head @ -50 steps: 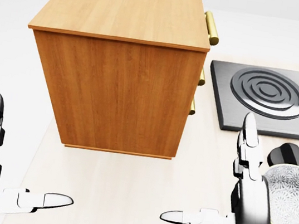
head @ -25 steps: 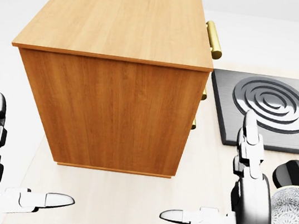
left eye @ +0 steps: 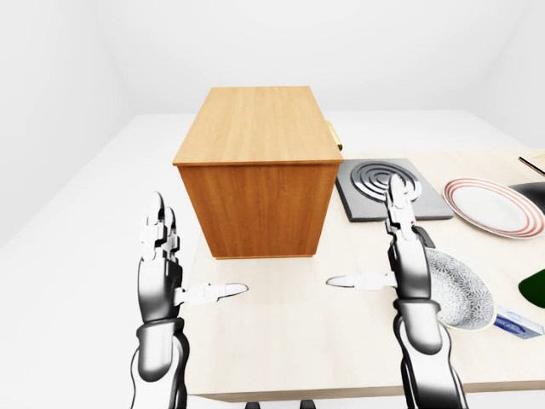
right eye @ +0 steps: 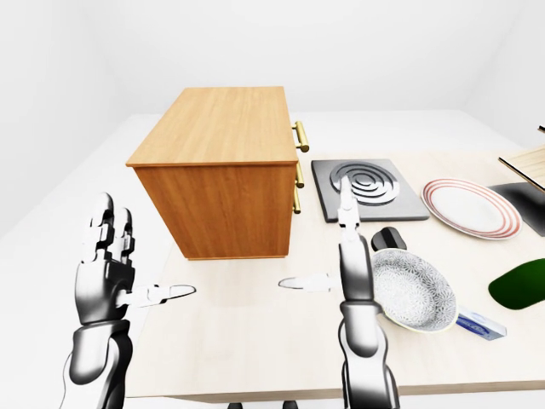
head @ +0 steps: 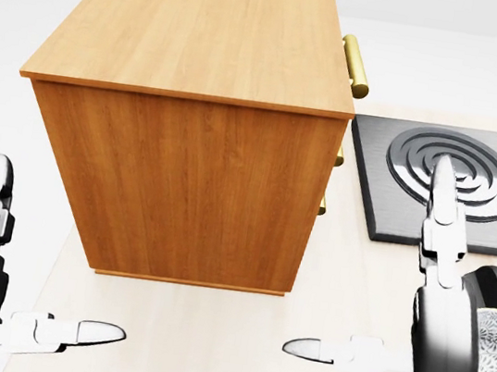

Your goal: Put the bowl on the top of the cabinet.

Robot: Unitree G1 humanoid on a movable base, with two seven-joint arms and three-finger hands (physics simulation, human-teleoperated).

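Bright, even simulated light, sharp except for the blurred right hand, soft faint shadows under the cabinet (right eye: 223, 166), no glare

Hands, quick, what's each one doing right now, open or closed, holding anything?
Left hand: open, holding nothing.
Right hand: open, holding nothing, beside the bowl.

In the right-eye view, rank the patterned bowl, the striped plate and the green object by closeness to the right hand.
1. Patterned bowl, just right of the right hand.
2. Striped plate, farther right, higher up.
3. Green object, at the right edge.
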